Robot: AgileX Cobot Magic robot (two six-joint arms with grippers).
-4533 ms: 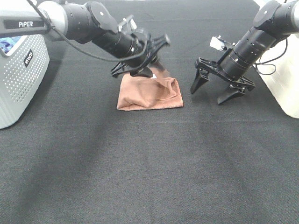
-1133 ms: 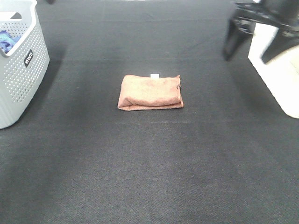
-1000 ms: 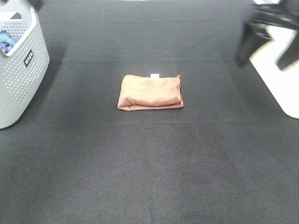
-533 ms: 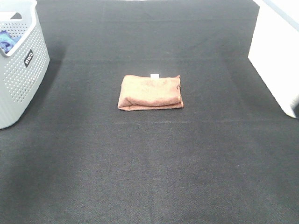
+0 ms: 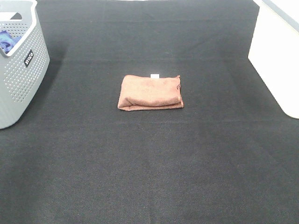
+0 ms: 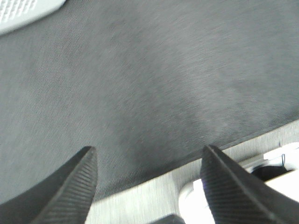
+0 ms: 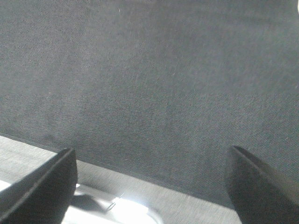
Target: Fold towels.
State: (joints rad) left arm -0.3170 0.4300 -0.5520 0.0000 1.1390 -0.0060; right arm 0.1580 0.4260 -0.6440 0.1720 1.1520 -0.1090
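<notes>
A brown towel [image 5: 150,92] lies folded into a small rectangle on the black cloth in the middle of the table, with a white tag [image 5: 154,75] at its far edge. Neither arm shows in the exterior high view. My left gripper [image 6: 147,154] is open and empty over bare black cloth near the table's edge. My right gripper [image 7: 152,156] is open and empty, also over bare black cloth near an edge. The towel shows in neither wrist view.
A grey perforated basket [image 5: 18,70] with blue cloth [image 5: 6,41] inside stands at the left edge. A white bin [image 5: 278,60] stands at the right edge. The basket's corner [image 6: 23,11] shows in the left wrist view.
Both arms have drawn back from the towel and left the exterior high view. The towel, loose and held by the left gripper before, now lies flat and folded by itself.
</notes>
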